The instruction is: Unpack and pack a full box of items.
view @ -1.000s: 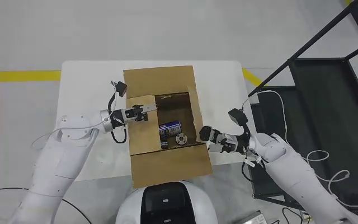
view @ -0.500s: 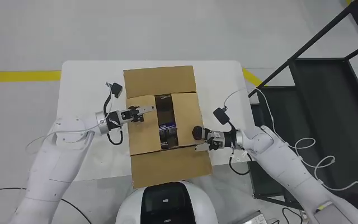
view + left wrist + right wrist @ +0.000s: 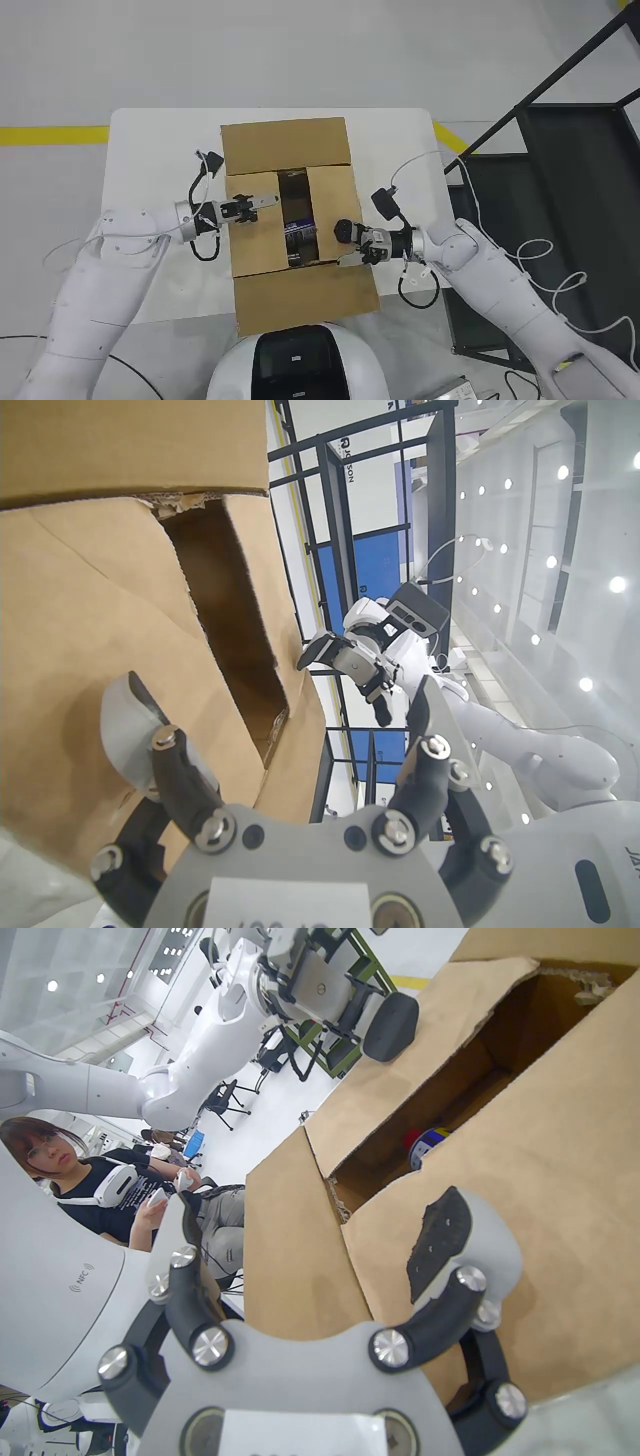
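A: Box?
B: Brown cardboard box point(image 3: 262, 255) mid white worktop point(image 3: 150, 150). Near flap point(image 3: 305, 295) splayed outward.
A: Hands?
B: Right hand point(image 3: 345, 245) spread open at the right flap's point(image 3: 328, 205) near edge. Left hand point(image 3: 258, 206) open too, over the left flap point(image 3: 250, 235).
A: Contents?
B: Dark blue cylindrical can point(image 3: 300, 236) in the gap between side flaps. Far flap point(image 3: 285, 145) splayed out.

- White counter point(image 3: 150, 150), standing on a grey floor point(image 3: 320, 50).
- Yellow floor line point(image 3: 50, 135), running left and right behind the counter.
- Black metal rack point(image 3: 570, 150), right of the counter.
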Available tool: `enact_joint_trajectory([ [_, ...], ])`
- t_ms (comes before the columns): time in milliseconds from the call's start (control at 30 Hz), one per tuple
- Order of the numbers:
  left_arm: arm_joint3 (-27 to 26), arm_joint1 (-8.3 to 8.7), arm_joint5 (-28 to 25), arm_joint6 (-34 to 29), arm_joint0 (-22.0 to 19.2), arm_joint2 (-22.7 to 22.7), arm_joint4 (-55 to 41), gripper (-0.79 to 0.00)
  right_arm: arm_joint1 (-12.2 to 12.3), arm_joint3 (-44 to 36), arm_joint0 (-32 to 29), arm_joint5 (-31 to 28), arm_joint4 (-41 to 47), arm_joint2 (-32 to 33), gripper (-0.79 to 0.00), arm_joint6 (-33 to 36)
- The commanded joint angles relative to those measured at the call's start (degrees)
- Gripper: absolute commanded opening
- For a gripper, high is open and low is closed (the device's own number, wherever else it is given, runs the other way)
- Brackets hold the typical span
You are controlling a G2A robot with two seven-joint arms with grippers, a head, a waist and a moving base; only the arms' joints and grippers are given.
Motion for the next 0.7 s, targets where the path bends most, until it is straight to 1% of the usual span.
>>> enact_joint_trajectory([
  [0, -0.78, 0.01, -1.47, 0.83, 0.31, -0.84, -1.99, 0.000, 1.01, -1.35, -1.55, 0.00, 2.12, 2.79, 0.000, 1.30],
  [167, -3.69, 0.51, -5.03, 2.03, 2.13, -5.16, -7.09, 0.000, 3.86, -5.52, -8.22, 0.00, 6.48, 11.34, 0.000, 6.48],
  [233, -4.58, 0.78, -5.88, 2.86, 2.93, -7.20, -8.28, 0.000, 4.89, -6.33, -11.48, 0.00, 5.91, 14.36, 0.000, 7.23],
  [300, -5.02, 1.02, -6.42, 3.58, 3.48, -8.92, -8.77, 0.000, 5.65, -6.43, -14.60, 0.00, 4.98, 16.06, 0.000, 7.23],
  [367, -4.90, 1.18, -6.61, 4.08, 3.64, -10.20, -9.40, 0.000, 6.08, -5.69, -16.77, 0.00, 4.26, 16.50, 0.000, 7.22],
  [467, -3.62, 1.30, -6.97, 4.85, 2.82, -11.40, -9.54, 0.000, 6.17, -3.50, -18.22, 0.00, 4.79, 15.68, 0.000, 7.22],
  [600, -0.63, 1.32, -7.60, 6.98, 0.22, -12.13, -7.66, 0.000, 5.82, -1.58, -18.57, 0.00, 3.07, 13.14, 0.000, 7.22],
  [633, 0.29, 1.29, -7.61, 7.45, -0.65, -12.17, -7.38, 0.000, 5.72, -1.30, -18.57, 0.00, 2.15, 12.47, 0.000, 7.22],
  [667, 1.41, 1.26, -7.62, 8.07, -1.63, -12.24, -6.94, 0.000, 5.71, -1.08, -18.27, 0.00, -0.57, 12.00, 0.000, 7.22],
])
